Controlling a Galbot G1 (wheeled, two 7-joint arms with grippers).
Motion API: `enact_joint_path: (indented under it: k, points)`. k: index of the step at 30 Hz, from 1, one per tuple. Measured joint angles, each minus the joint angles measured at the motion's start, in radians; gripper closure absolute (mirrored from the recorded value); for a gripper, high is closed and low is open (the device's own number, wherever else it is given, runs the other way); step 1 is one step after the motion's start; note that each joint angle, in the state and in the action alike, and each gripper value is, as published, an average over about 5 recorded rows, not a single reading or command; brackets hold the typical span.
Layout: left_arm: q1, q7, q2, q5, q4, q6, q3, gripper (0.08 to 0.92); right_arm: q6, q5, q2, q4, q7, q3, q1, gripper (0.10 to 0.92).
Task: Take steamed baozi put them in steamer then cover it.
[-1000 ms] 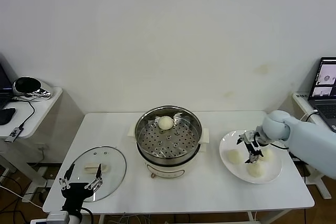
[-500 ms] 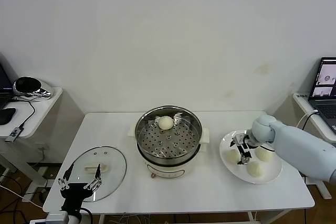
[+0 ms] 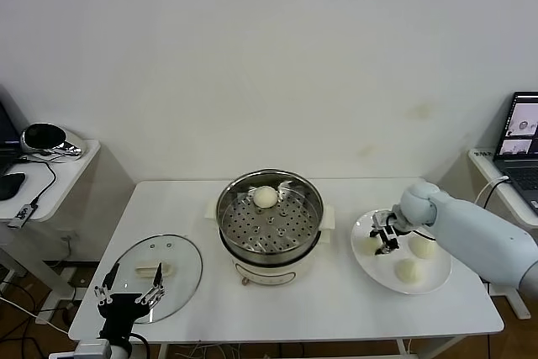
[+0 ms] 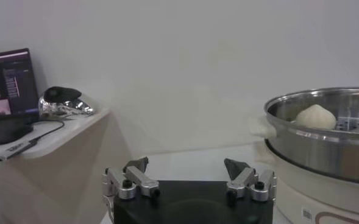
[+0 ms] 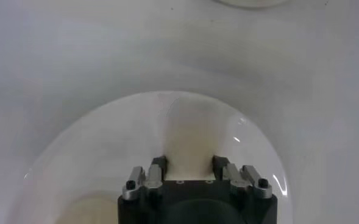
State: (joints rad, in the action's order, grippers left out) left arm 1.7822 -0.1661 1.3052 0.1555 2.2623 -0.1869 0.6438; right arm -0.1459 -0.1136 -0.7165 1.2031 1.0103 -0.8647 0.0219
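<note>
Buns are what I am busy with. My right gripper [image 3: 382, 241] is down over the plate [image 3: 427, 282] on the right side of the table [image 3: 336, 300]. Its fingers [image 5: 156, 168] are pinching one bun [image 5: 190, 137], one finger on each side of it. I see this best from my right wrist. From my head, that bun is partly hidden behind the gripper.

Two more buns sit on the same plate. One bun [image 3: 423, 245] is near the far edge, just beside my arm. The other bun [image 3: 408, 270] is closer to me. They are near each other but not touching.

The steamer [image 3: 269, 218] stands in the middle of the table, shiny and round, on a pale base. One bun [image 3: 266, 197] lies inside it on the tray with holes, at the far side. The pot has no cover on.

The lid [image 3: 158, 276] is made of glass and lies flat on the left part of the table. My left gripper [image 3: 128, 293] hangs at the near edge of the lid with its fingers [image 4: 135, 178] spread wide. It holds nothing.
</note>
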Motion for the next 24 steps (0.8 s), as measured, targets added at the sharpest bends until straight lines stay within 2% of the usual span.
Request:
enact_joint_path:
  k: [13, 24]
  points:
    - [-0.01, 0.001, -0.009, 0.001, 0.005, -0.001, -0.014, 0.177, -0.093, 0.242, 0.089, 0.211, 0.019, -0.252, 0.415, 0.533]
    - [-0.018, -0.001, -0.01, 0.003, 0.006, -0.001, -0.008, 0.177, -0.225, 0.51, -0.059, 0.319, -0.053, -0.438, 0.689, 0.527]
